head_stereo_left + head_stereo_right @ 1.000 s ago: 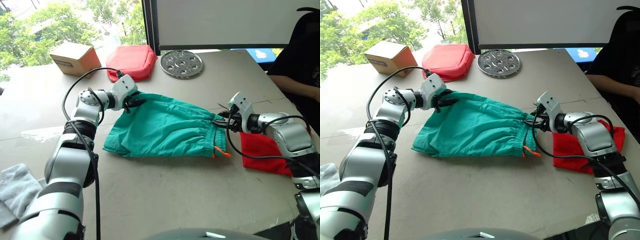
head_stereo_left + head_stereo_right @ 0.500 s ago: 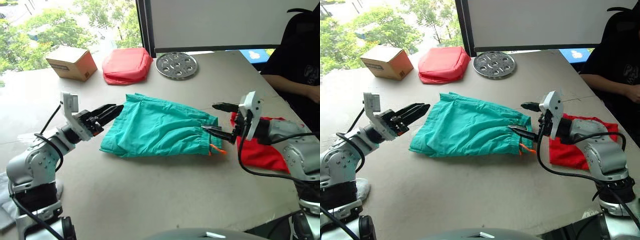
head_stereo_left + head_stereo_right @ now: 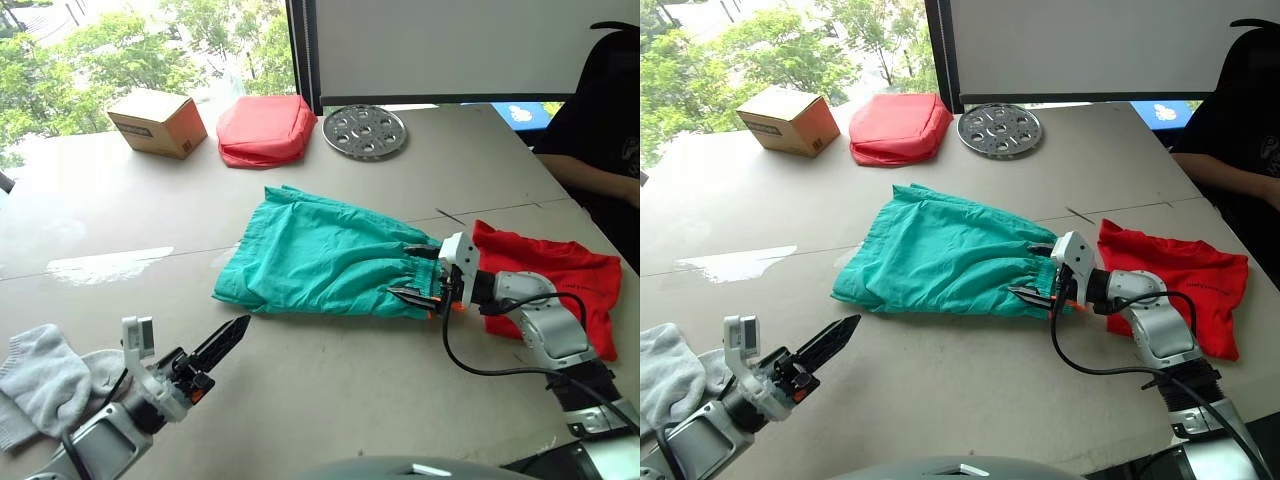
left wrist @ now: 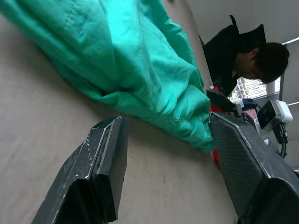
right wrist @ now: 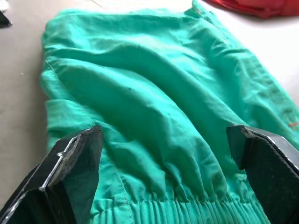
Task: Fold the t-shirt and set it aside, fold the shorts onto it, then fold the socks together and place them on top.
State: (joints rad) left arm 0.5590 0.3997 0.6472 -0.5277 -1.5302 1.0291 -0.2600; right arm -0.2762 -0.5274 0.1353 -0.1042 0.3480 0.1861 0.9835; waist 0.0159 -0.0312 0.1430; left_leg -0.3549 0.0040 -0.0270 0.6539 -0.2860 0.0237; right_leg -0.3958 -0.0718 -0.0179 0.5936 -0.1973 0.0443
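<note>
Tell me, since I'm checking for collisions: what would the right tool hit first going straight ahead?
Most likely the shorts: the open right tool points at their waistband, almost touching.

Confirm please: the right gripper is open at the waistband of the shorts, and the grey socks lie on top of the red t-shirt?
Not quite. The socks lie on the table's near left, far from the t-shirt, as the left eye view shows. The right gripper is indeed open at the shorts' waistband.
</note>
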